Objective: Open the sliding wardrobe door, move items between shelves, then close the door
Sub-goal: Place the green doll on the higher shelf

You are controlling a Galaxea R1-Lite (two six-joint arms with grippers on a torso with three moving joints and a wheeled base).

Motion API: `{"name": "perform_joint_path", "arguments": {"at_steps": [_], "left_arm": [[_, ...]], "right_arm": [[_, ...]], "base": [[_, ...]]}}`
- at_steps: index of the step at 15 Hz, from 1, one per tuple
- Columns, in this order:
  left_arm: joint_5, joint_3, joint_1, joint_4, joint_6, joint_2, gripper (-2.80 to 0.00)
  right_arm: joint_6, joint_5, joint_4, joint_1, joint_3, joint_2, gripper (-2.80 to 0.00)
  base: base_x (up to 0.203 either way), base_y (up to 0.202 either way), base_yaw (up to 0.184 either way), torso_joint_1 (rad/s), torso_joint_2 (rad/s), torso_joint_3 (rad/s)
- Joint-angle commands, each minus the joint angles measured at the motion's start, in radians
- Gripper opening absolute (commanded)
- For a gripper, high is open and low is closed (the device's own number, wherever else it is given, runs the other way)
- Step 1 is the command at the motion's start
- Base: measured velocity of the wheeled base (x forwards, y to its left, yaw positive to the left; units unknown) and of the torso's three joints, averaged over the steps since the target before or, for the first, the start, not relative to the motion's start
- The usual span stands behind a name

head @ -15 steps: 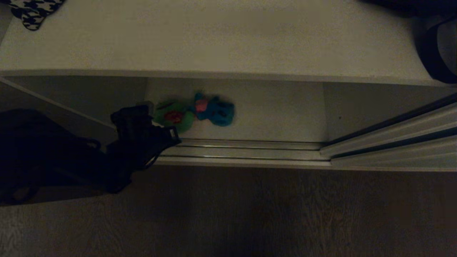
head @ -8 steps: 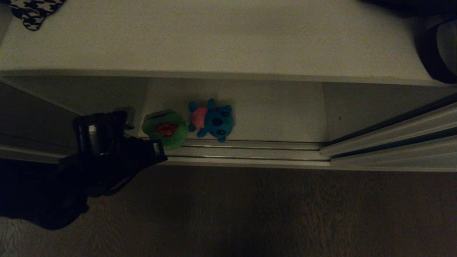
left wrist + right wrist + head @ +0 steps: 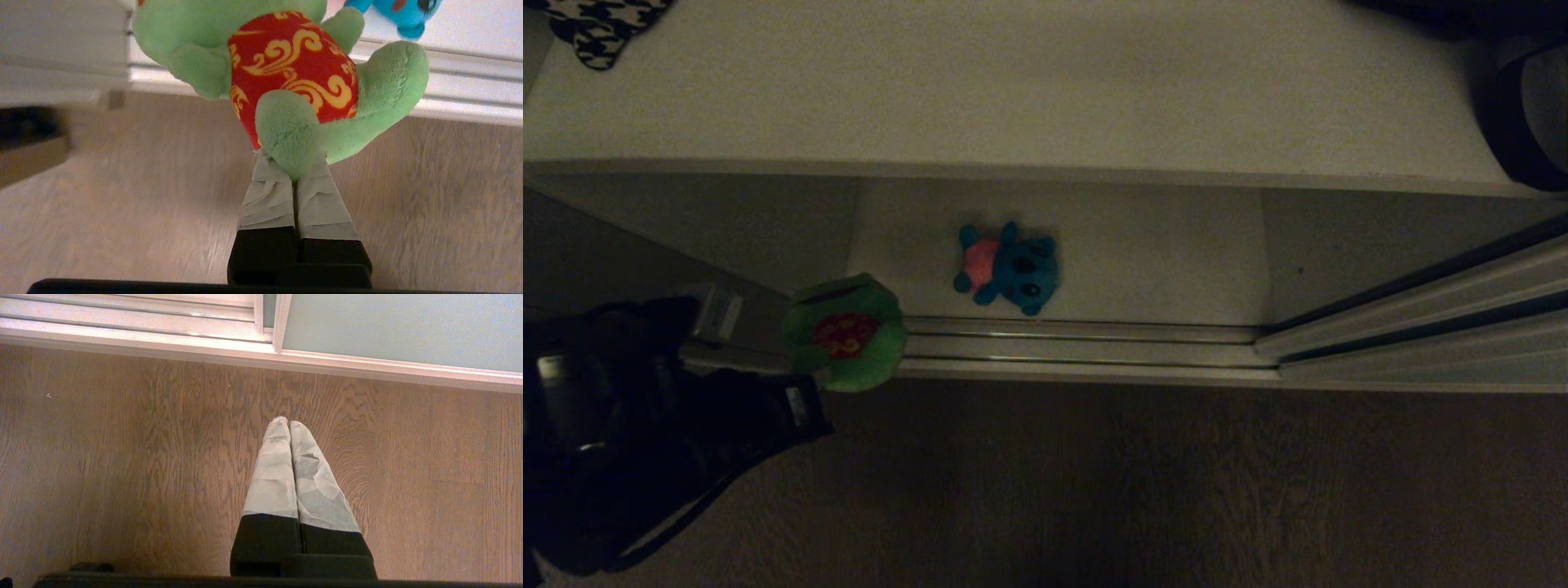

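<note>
Green frog toy (image 3: 844, 333) hangs in front of the bottom shelf (image 3: 1143, 261), pinched tight by the left end effector (image 3: 295, 173). This is the moving step, carrying it away from the shelf.

So the green frog (image 3: 845, 335) is up off the bottom shelf (image 3: 1135, 261), hanging over the door track (image 3: 1078, 347) at the end of the left gripper (image 3: 805, 384) (arm's just a dark blob at lower left). Teal-blue plush (image 3: 1006, 267) lies alone on the shelf, houndstooth cloth (image 3: 596, 28) on the board above
</note>
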Motion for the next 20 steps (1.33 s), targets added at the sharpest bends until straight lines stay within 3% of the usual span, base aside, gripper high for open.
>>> {"name": "perform_joint_path", "arguments": {"at_steps": [1, 3, 6, 9, 14, 16, 20], "left_arm": [[0.002, 0.037, 0.001, 0.053, 0.001, -0.147, -2.8], [-0.003, 0.057, -0.001, 0.197, 0.008, -0.286, -2.8], [-0.052, 0.038, -0.002, 0.522, 0.026, -0.519, -2.8], [-0.131, -0.042, -0.003, 0.919, 0.055, -0.734, -2.8], [-0.239, -0.211, -0.003, 1.365, 0.11, -1.006, -2.8], [-0.271, -0.306, -0.003, 1.49, 0.126, -1.057, -2.8], [-0.29, -0.455, -0.002, 1.618, 0.132, -1.075, -2.8]], "right_arm": [[0.0, 0.0, 0.0, -0.001, 0.0, -0.003, -2.8], [0.0, 0.0, 0.0, -0.001, 0.0, -0.003, -2.8], [0.0, 0.0, 0.0, -0.001, 0.0, -0.003, -2.8], [0.0, 0.0, 0.0, -0.001, 0.0, -0.003, -2.8], [0.0, 0.0, 0.0, 0.0, 0.0, -0.003, -2.8], [0.0, 0.0, 0.0, -0.001, 0.0, -0.003, -2.8], [0.0, 0.0, 0.0, 0.0, 0.0, -0.003, -2.8]], "base": [[0.0, 0.0, 0.0, 0.0, 0.0, 0.0], [0.0, 0.0, 0.0, 0.0, 0.0, 0.0], [0.0, 0.0, 0.0, 0.0, 0.0, 0.0], [0.0, 0.0, 0.0, 0.0, 0.0, 0.0], [0.0, 0.0, 0.0, 0.0, 0.0, 0.0], [0.0, 0.0, 0.0, 0.0, 0.0, 0.0], [0.0, 0.0, 0.0, 0.0, 0.0, 0.0]]}}
